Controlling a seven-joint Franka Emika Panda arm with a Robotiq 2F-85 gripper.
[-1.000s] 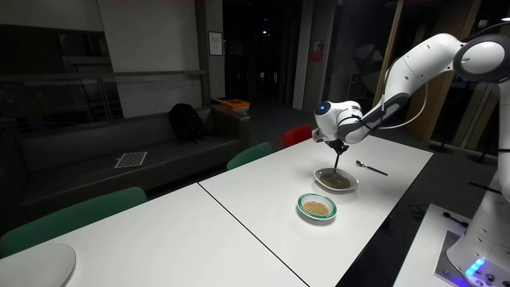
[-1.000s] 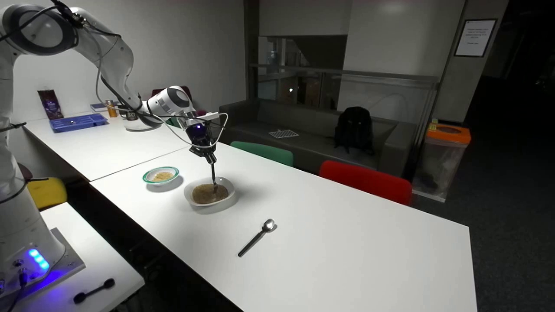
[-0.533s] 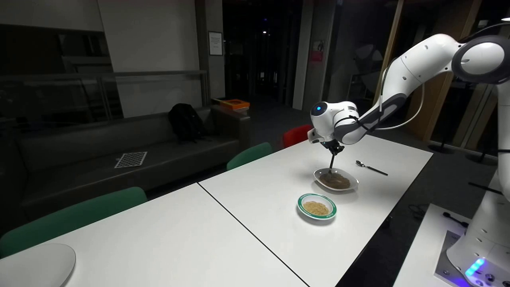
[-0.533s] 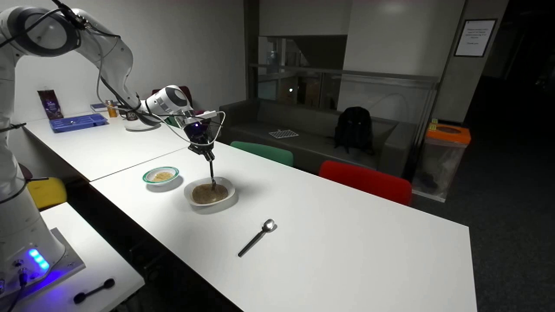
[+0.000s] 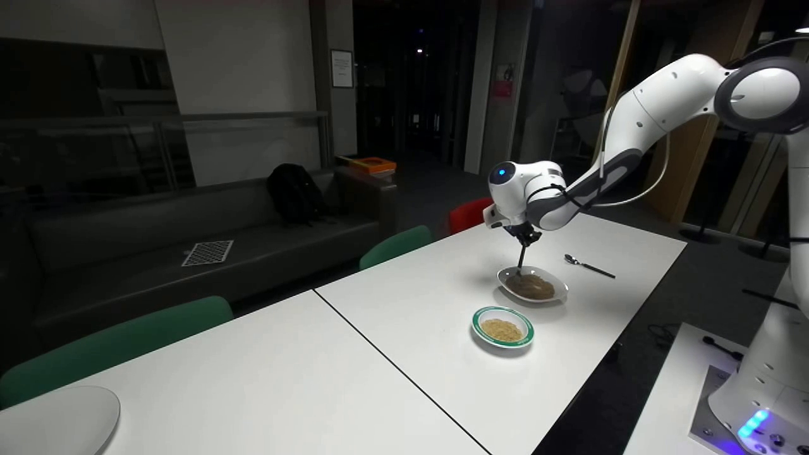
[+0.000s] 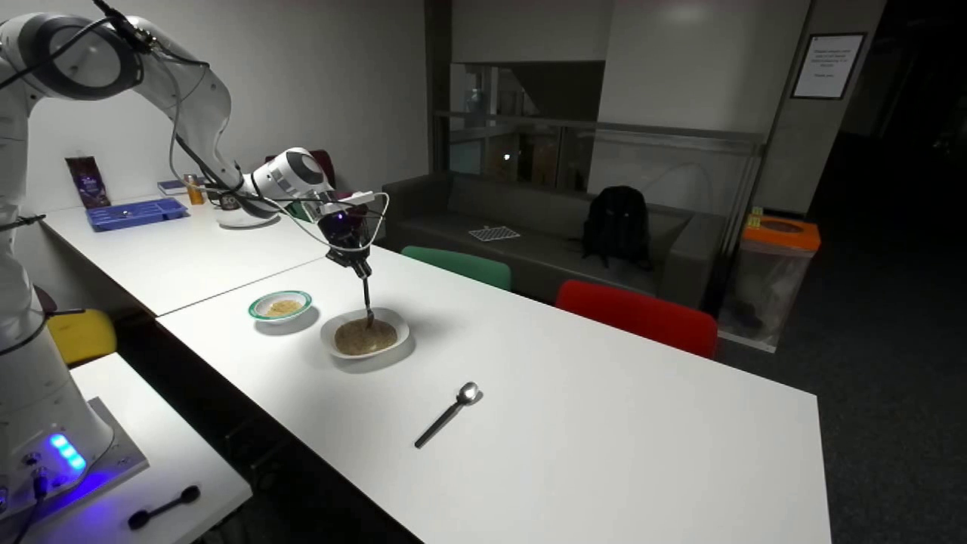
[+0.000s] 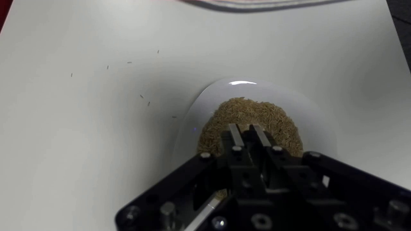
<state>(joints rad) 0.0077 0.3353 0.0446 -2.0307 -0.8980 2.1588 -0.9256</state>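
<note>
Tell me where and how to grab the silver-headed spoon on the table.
I'd take the spoon from above, by the middle of its handle: it lies flat and the handle is slim, so the claw, once emptied, should close across it.

This was most likely a shared lounge or break area in an office-type building. White tables (image 6: 604,453) stood end to end, with a green chair (image 5: 397,245), a red chair (image 6: 634,313) and a yellow chair (image 6: 81,335) set along them. Beyond ran a long dark sofa (image 5: 208,218) with a backpack (image 5: 296,193) on it, in front of a railing (image 6: 680,134). A framed notice (image 6: 829,66) hung on a pillar (image 6: 808,155), near a bin (image 6: 759,295) with an orange lid (image 6: 793,240). A blue tray (image 6: 137,214) and a purple packet (image 6: 88,181) sat near the wall (image 6: 340,75).
</note>
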